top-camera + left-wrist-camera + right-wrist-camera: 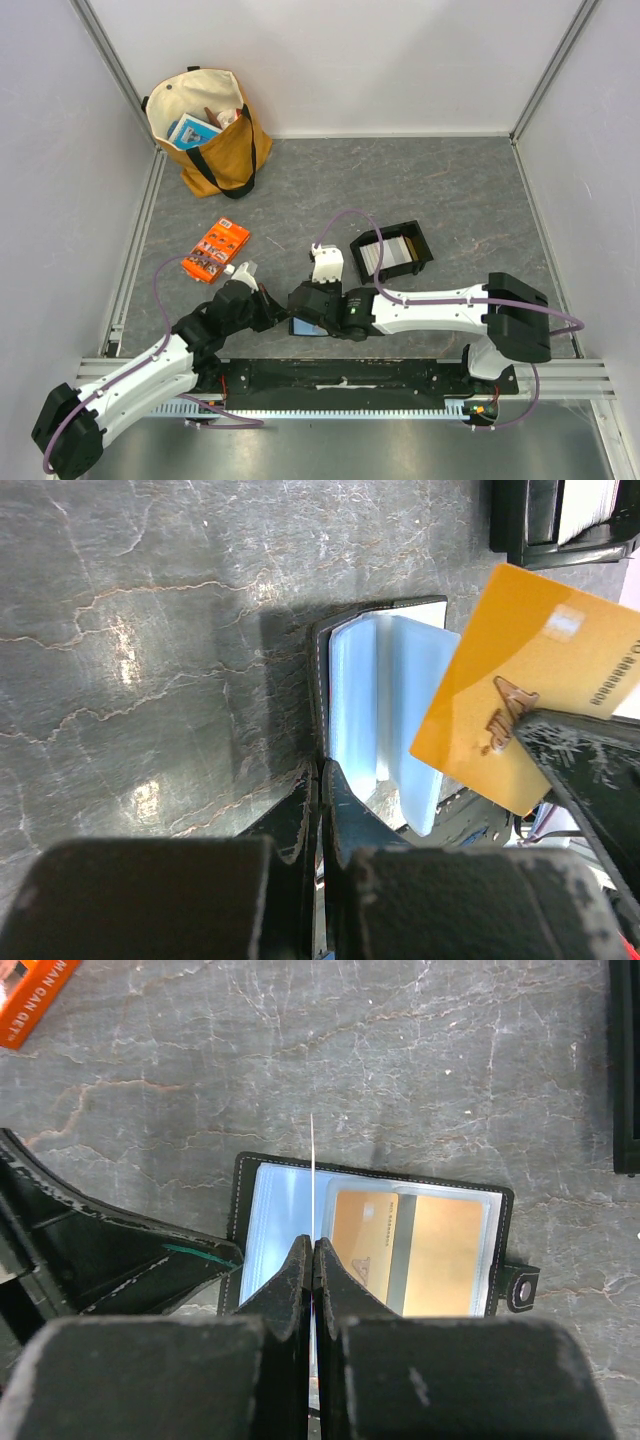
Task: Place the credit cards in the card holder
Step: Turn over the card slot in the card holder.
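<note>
The black card holder lies open on the table, with its snap tab at the right. Two tan-orange credit cards sit in its clear bluish sleeves. My right gripper is shut on another tan-orange credit card, held upright and edge-on over the holder's left sleeves. My left gripper is shut on the holder's left cover edge. In the top view the two grippers, left and right, meet at the holder.
A black shallow tray holding several more cards stands behind and to the right of the holder. An orange printed packet lies at the left. A tan tote bag stands at the back left.
</note>
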